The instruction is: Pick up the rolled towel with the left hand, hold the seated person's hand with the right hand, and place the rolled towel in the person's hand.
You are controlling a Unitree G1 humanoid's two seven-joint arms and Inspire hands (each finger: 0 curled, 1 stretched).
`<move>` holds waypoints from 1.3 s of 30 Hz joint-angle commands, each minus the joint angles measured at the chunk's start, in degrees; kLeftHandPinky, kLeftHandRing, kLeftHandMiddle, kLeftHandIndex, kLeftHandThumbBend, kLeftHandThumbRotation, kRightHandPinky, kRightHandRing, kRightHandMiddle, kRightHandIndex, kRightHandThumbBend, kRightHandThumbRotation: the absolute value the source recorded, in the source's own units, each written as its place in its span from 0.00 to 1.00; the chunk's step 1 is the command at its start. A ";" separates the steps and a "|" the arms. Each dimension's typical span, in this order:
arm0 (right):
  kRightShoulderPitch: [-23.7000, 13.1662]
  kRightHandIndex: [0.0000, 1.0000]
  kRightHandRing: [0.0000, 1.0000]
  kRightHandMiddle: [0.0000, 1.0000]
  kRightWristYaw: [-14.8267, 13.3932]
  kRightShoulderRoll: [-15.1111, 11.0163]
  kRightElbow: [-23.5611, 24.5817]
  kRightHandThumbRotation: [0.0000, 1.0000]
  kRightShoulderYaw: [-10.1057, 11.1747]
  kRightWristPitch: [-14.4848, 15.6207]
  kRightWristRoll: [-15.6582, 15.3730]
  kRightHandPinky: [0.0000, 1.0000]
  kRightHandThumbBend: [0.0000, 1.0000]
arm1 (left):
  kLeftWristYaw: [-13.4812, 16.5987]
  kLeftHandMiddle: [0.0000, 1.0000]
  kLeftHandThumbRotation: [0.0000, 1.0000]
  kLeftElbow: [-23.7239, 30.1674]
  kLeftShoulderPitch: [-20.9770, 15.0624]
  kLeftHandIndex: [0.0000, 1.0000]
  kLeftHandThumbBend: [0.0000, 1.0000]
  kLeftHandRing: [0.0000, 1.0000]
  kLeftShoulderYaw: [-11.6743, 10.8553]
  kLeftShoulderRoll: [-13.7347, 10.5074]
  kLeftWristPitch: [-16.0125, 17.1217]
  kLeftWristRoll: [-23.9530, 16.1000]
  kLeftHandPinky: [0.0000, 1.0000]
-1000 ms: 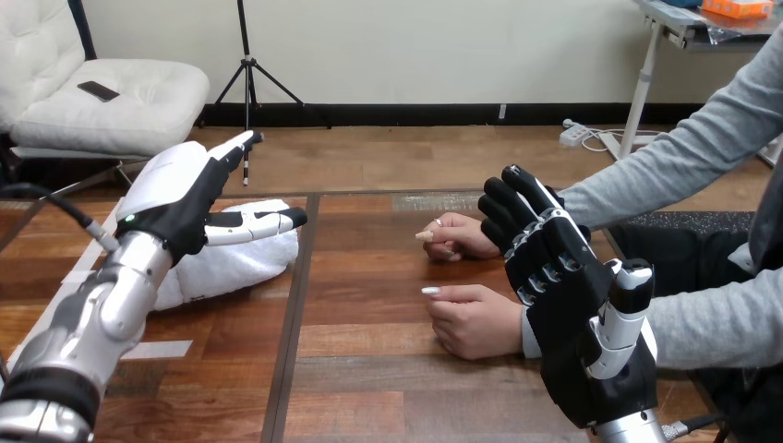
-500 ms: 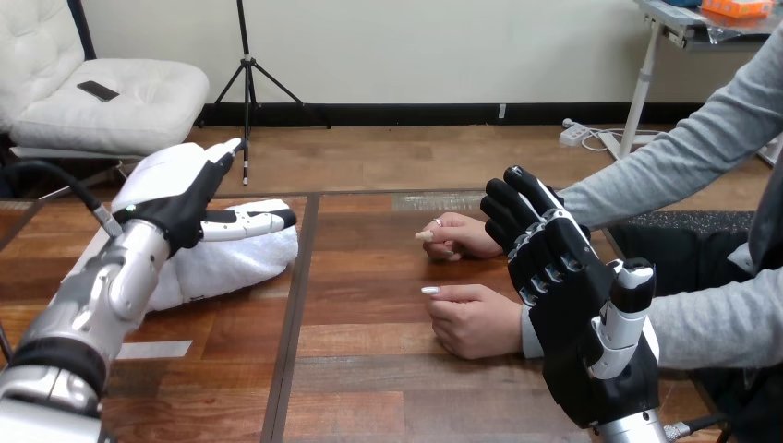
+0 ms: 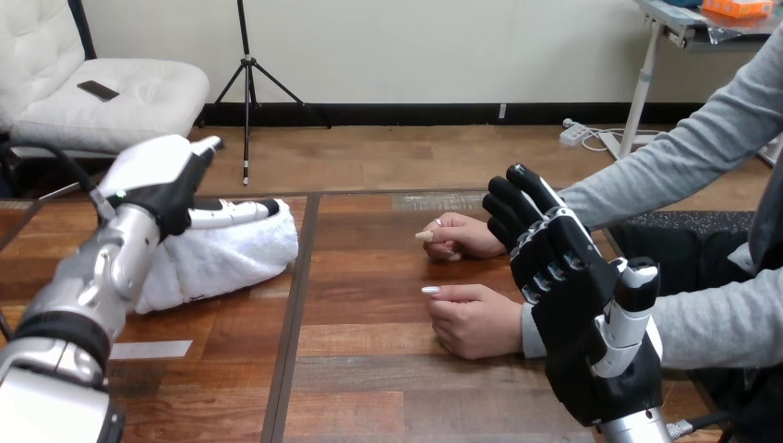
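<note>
The wooden bench (image 3: 369,277) carried the rolled towel (image 3: 231,258) at its left side, the left hand (image 3: 157,180) hovering over it with fingers straight, gripping nothing. Well apart, the right hand (image 3: 572,295) stood upright, fingers straight and open, just beside the person's nearer hand (image 3: 475,323), which rested on the wood in front of the person's farther hand (image 3: 457,235).

We're looking at the wooden table (image 3: 388,369), a dark seam (image 3: 294,305) running from its far edge down towards us, and left of that seam a pale strip of tape (image 3: 152,350) lies flat on the planks
</note>
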State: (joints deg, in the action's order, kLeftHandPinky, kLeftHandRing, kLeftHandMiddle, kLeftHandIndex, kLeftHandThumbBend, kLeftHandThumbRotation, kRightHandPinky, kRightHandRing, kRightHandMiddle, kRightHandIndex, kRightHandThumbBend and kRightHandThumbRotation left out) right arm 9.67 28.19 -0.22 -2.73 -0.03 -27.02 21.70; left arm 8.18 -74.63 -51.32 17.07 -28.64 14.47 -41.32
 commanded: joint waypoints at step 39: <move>-4.43 0.89 0.93 0.90 1.04 0.37 1.62 1.00 0.57 -2.16 0.50 0.95 0.98 | -4.29 1.00 0.80 -2.80 -8.00 1.00 0.88 1.00 9.29 2.35 -11.45 -2.43 0.99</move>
State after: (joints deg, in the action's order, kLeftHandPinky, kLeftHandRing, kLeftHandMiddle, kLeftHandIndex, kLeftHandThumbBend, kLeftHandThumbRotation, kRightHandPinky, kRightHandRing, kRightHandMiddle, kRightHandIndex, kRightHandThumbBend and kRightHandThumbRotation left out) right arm 8.29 29.11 -0.18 -2.71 0.36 -27.32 22.05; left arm 4.31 -77.66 -55.38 24.80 -26.64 3.47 -43.10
